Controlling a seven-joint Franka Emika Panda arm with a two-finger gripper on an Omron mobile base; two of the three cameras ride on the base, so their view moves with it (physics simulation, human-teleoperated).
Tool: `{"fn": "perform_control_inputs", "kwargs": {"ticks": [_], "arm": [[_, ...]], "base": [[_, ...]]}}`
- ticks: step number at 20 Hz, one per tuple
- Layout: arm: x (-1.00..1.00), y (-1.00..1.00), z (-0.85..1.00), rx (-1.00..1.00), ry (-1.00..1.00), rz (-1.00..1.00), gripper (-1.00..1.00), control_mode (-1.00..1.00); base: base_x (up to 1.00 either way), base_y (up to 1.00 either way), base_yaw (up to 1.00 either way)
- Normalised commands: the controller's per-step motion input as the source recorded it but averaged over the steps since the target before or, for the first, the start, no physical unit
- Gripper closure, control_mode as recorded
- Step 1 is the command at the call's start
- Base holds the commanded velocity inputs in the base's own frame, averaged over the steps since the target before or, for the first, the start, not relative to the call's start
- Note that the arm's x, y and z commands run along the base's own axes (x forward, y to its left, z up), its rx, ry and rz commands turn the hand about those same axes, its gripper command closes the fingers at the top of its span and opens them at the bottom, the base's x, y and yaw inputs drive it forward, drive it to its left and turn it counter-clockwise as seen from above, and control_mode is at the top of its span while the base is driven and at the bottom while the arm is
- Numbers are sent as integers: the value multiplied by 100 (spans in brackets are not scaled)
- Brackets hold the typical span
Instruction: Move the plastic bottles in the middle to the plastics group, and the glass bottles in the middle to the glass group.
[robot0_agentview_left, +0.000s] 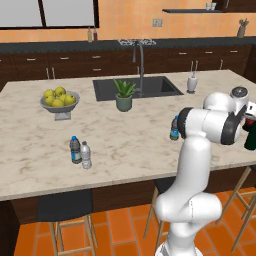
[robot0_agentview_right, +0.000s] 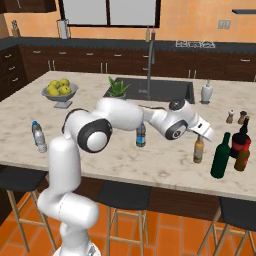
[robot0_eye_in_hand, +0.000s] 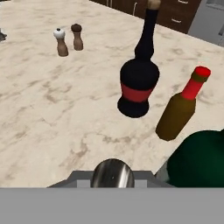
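**Amber bottle under the end effector, close to the glass group**

Left base view: the arm reaches right across the desk (robot0_agentview_left: 30, 150). The water bottle (robot0_agentview_left: 174, 128) with the blue cap stands mid-desk, just behind the elbow. The plastics group, a darker blue-capped bottle (robot0_agentview_left: 75, 149) and a white-capped clear bottle (robot0_agentview_left: 86, 155), stands touching, well apart to the left. The dark green bottle (robot0_agentview_left: 250, 137) peeks out at the right edge.

Right base view: the end effector (robot0_agentview_right: 204, 134) sits directly over the cap of the amber bottle (robot0_agentview_right: 198, 149), which stands upright, long axis vertical. Whether the fingers are spread or pinching its neck I cannot tell. The green bottle (robot0_agentview_right: 220, 156) stands just right of it, and the black bottle with a red band (robot0_agentview_right: 242, 136) beyond, with a small red-capped brown bottle (robot0_agentview_right: 242, 156) in front of it.

Hand view: a metal cap (robot0_eye_in_hand: 112, 173), probably the amber bottle's, lies at the bottom between the fingers. The black bottle (robot0_eye_in_hand: 139, 83) is ahead, so the coming carry runs forward; the green bottle (robot0_eye_in_hand: 197, 164) crowds the right. Salt and pepper mills (robot0_eye_in_hand: 68, 40) stand far off.
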Motion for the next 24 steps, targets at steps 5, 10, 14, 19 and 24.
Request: {"fn": "perform_control_inputs", "kwargs": {"ticks": [5,10,14,19,24], "arm": [[10,-34,0,2,0,-1,100,-100],[14,-16,0,3,0,-2,100,-100],[15,0,-5,0,0,-1,100,-100],[4,0,-15,0,0,0,100,-100],[0,0,-27,0,0,0,100,-100]], "base": [[0,0,0],[0,0,0],[0,0,0],[0,0,0],[0,0,0]]}}
